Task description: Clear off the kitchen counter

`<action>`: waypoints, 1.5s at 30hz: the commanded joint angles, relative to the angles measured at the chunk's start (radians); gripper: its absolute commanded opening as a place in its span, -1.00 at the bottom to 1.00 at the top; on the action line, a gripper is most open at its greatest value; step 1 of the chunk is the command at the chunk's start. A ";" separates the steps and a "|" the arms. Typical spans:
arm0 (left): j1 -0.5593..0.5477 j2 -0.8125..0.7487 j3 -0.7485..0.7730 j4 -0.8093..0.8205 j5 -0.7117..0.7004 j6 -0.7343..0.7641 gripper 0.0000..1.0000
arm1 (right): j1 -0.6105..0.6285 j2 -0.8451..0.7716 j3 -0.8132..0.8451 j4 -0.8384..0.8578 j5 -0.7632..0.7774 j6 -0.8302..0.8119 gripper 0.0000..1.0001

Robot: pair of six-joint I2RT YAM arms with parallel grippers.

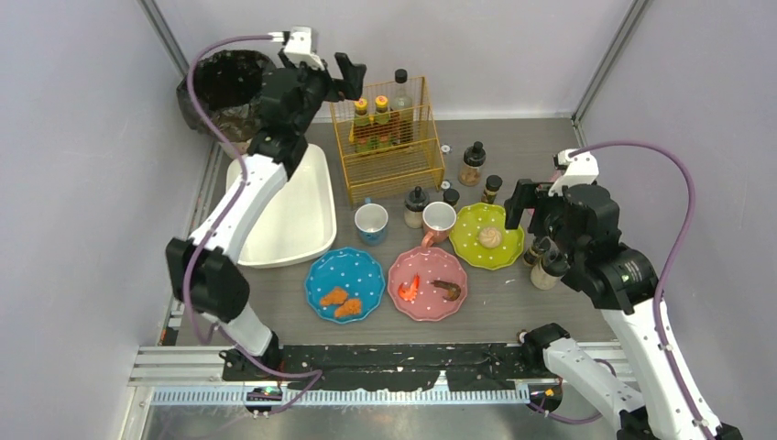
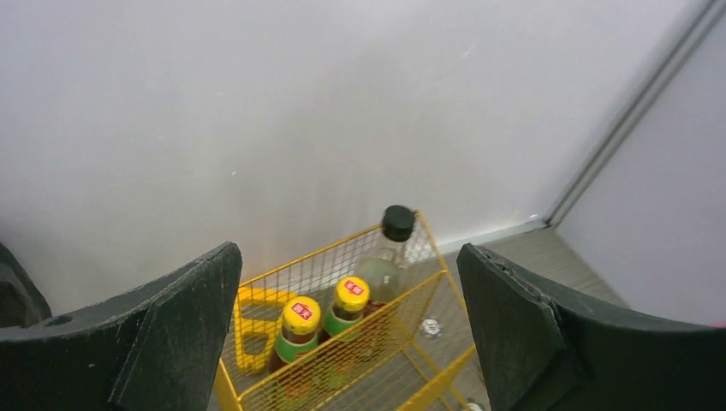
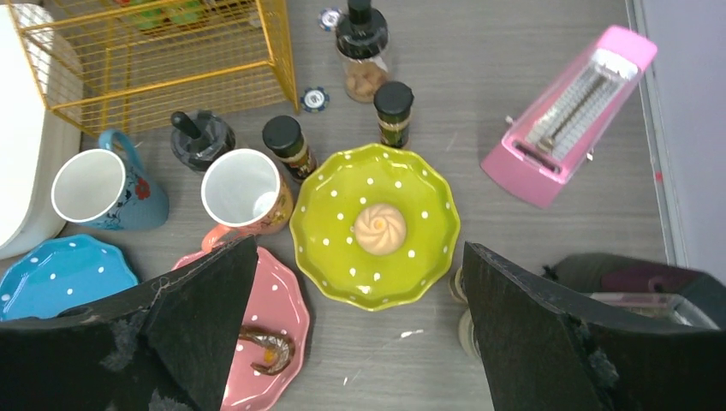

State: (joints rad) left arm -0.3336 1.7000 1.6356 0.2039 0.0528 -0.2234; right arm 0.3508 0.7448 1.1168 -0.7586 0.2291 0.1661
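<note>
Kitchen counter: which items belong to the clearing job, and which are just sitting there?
Likely to clear off the kitchen counter: blue plate, pink plate, green plate, all with food; blue mug; pink mug; spice jars.

Probably staying put: yellow wire rack with its bottles; pink metronome; white tub, perhaps the drop-off.

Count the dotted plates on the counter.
3: blue plate by the white tub, pink plate to its right, green plate farther right and back. None appears hidden.
</note>
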 commanded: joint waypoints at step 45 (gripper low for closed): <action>-0.396 -0.220 -0.057 -1.102 -0.255 -0.339 0.99 | 0.002 0.080 -0.090 -0.030 -0.112 0.191 0.91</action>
State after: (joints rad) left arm -0.6708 1.3651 1.4395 -0.8532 -0.0658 -0.4786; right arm 0.3508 0.8604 1.0409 -0.8021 0.1158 0.4088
